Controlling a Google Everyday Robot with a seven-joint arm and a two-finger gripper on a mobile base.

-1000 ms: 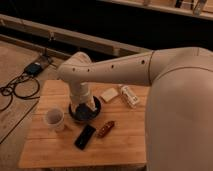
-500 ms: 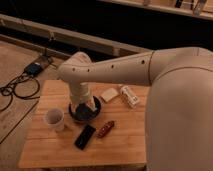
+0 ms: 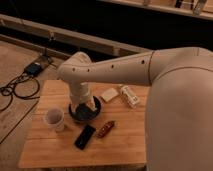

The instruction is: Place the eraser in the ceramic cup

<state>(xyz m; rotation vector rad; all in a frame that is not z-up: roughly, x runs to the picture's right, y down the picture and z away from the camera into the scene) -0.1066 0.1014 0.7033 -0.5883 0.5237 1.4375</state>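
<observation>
**Eraser lying on the table, arm parked over the bowl**

So the gripper point(image 3: 88, 106) hangs down right over the dark bowl point(image 3: 79, 119), near the middle of the wooden table point(image 3: 122, 150). Honestly can't tell if the claw is apart or together from this angle; it isn't carrying anything I can see.

The eraser point(image 3: 85, 136) lies flat on the wood at roughly 6 o'clock from the bowl, close to it but not touching. The ceramic cup point(image 3: 54, 119) stands upright at about 10 o'clock from the eraser, off to the bowl's 8 o'clock side.

A slim reddish-brown thing point(image 3: 105, 129) sits just beside the eraser at 2 o'clock. A pale cream block point(image 3: 109, 94) is at the bowl's 2 o'clock, with a white carton point(image 3: 130, 96) past it at 3 o'clock.
</observation>
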